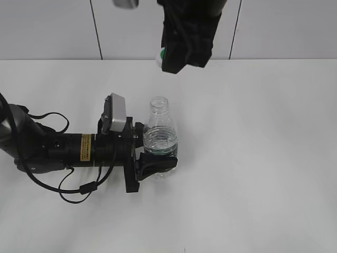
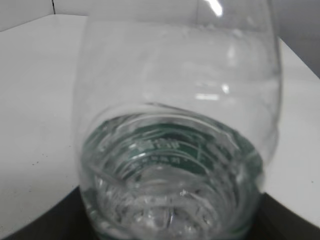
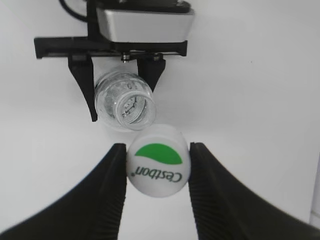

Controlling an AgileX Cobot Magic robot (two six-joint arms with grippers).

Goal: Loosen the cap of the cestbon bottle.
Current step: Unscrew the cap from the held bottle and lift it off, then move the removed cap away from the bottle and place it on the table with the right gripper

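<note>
One white surface (image 1: 253,158) carries the scene, and two arms work over it. The left gripper (image 1: 158,153) lies low along the surface, its jaws closed around the lower body of the single cestbon bottle (image 1: 159,138), which stands upright near the middle with its threaded neck open and water inside. The right gripper (image 3: 157,172) hangs above and behind the bottle, its jaws pinching the one cap (image 3: 158,167) between them, green patch and lettering facing the right wrist camera, clear of the neck.
</note>
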